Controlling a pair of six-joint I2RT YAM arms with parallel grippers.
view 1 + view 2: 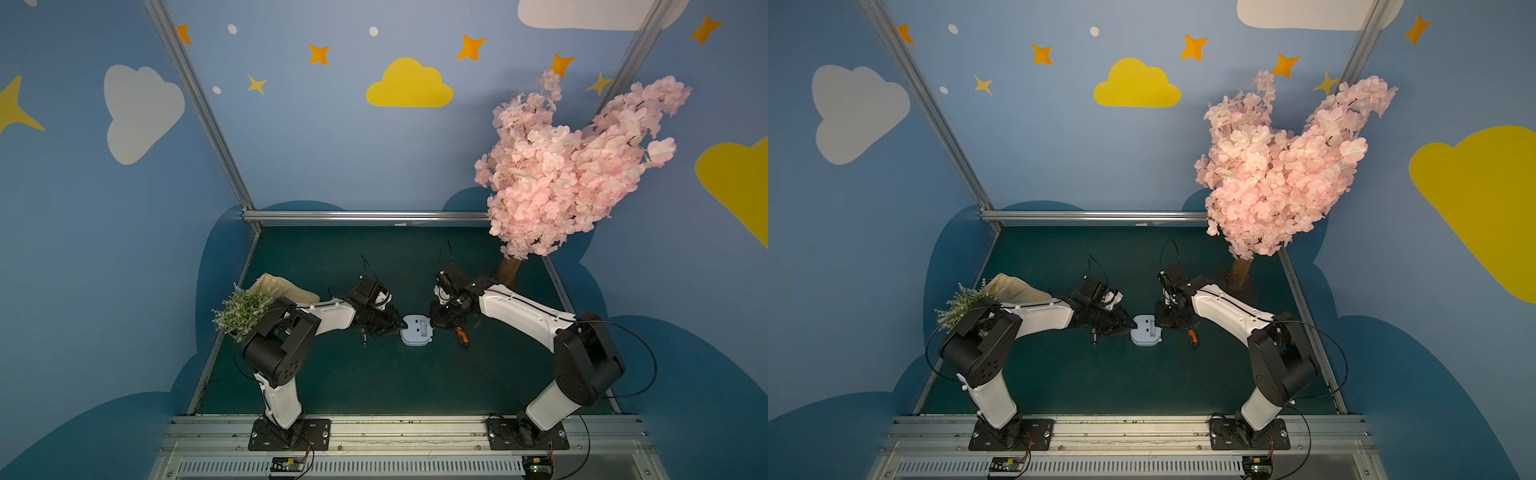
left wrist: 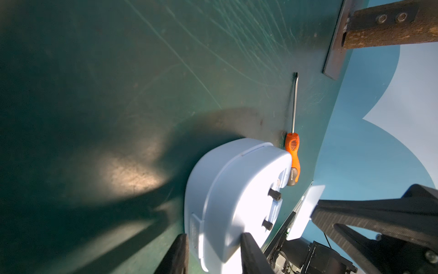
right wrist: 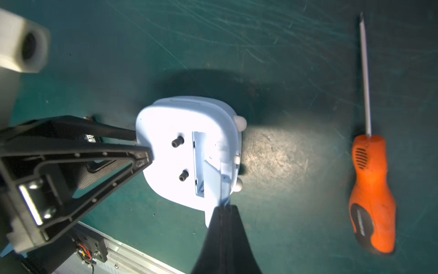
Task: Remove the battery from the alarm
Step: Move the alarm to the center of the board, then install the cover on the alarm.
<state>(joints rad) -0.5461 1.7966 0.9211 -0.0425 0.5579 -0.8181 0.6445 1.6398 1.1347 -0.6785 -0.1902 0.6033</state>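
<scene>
The pale blue alarm (image 1: 417,330) (image 1: 1145,331) lies face down on the green mat, back up, its rectangular compartment (image 3: 198,163) open. My left gripper (image 1: 397,326) (image 2: 213,237) has its jaws closed round the alarm's left edge (image 2: 227,201). At the alarm's right edge my right gripper (image 1: 432,324) (image 3: 224,207) is shut on the small pale cover (image 3: 211,180) (image 2: 305,208), which stands tilted over the compartment. A tiny dark cylinder, the battery (image 1: 364,336) (image 1: 1095,336), lies on the mat left of the alarm, below the left gripper.
An orange-handled screwdriver (image 1: 461,336) (image 3: 372,189) lies just right of the alarm, under the right wrist. A pink blossom tree (image 1: 561,174) stands at the back right. A green plant (image 1: 241,309) and a beige bag (image 1: 286,286) sit at the left edge.
</scene>
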